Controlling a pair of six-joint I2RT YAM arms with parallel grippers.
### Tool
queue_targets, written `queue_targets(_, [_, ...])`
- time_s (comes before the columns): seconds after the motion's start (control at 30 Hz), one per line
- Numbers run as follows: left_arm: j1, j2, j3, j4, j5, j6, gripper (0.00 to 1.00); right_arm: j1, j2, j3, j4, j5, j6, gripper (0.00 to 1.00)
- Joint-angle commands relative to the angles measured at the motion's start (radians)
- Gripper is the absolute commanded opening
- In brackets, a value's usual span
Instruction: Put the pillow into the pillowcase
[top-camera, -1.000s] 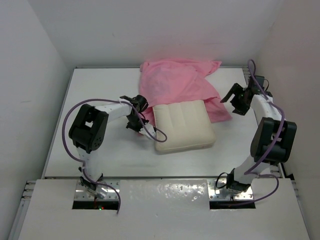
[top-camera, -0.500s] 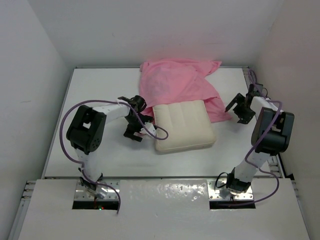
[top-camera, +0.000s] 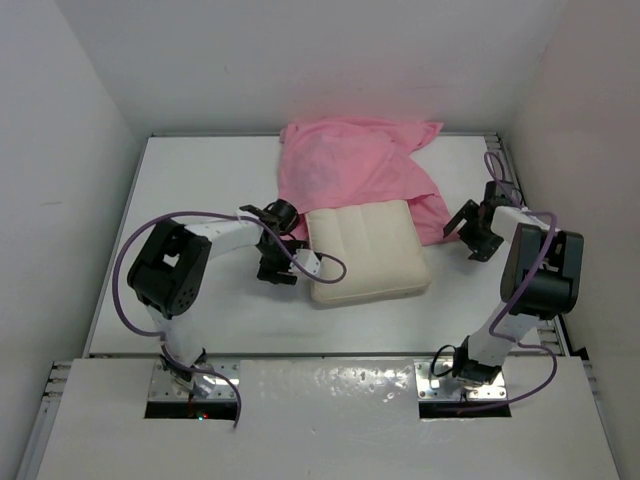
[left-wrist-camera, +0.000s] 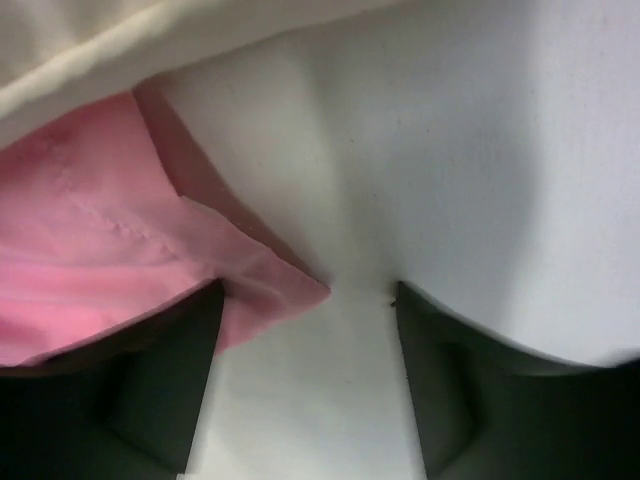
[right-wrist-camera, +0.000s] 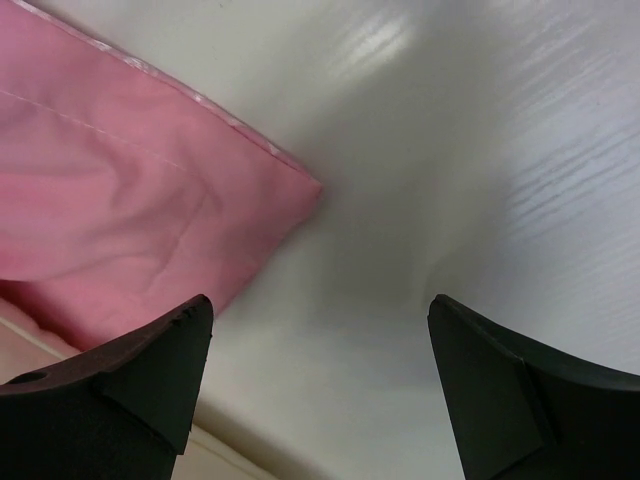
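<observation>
Left wrist view: we see our left jaws apart and empty, the pillowcase (left-wrist-camera: 90, 260) corner at 9 o'clock reaching one finger, the pillow (left-wrist-camera: 150, 40) at 12. Our right jaws gape wide, holding nothing, above the table (right-wrist-camera: 450, 150).

The white tabletop (top-camera: 180, 200) lies bare at the far left and along the near edge of the plump cream quilted pillow (top-camera: 365, 255) — room to pass. The wrinkled pink satin pillowcase (top-camera: 350, 170) blocks the far middle, running under the pillow's far end; white side walls (top-camera: 80, 150) hem both flanks.
</observation>
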Motion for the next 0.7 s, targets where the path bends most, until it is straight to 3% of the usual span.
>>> queue_targets(0.0, [-0.012, 0.082, -0.065, 0.219, -0.02, -0.031, 0.5, 0.002, -0.032, 0.022, 0.07, 0.016, 0.037, 0.86])
queue_targets(0.07, [-0.024, 0.082, -0.063, 0.273, -0.021, -0.094, 0.3, 0.002, -0.044, -0.003, 0.094, 0.008, 0.063, 0.86])
queue_targets(0.1, [-0.026, 0.083, -0.063, 0.303, -0.026, -0.117, 0.09, 0.002, -0.056, -0.027, 0.102, 0.008, 0.074, 0.86])
queue_targets(0.13, [-0.024, 0.082, -0.062, 0.352, -0.032, -0.163, 0.0, 0.002, -0.062, -0.035, 0.115, 0.008, 0.086, 0.86])
queue_targets(0.23, [-0.012, 0.082, -0.045, 0.365, -0.009, -0.2, 0.0, 0.011, -0.103, -0.076, 0.141, 0.006, 0.14, 0.85])
queue_targets(0.33, [0.014, 0.071, -0.013, 0.333, 0.02, -0.248, 0.0, 0.024, -0.21, -0.193, 0.273, -0.02, 0.204, 0.83])
queue_targets(0.43, [0.054, 0.054, 0.041, 0.253, 0.039, -0.286, 0.0, 0.053, -0.286, -0.227, 0.287, 0.072, 0.22, 0.84])
queue_targets(0.53, [0.073, 0.031, 0.067, 0.187, 0.013, -0.271, 0.0, 0.054, -0.277, -0.216, 0.303, 0.109, 0.218, 0.86])
queue_targets(0.67, [0.079, -0.01, 0.04, 0.193, -0.027, -0.251, 0.0, 0.03, -0.144, -0.188, 0.344, 0.135, 0.285, 0.86])
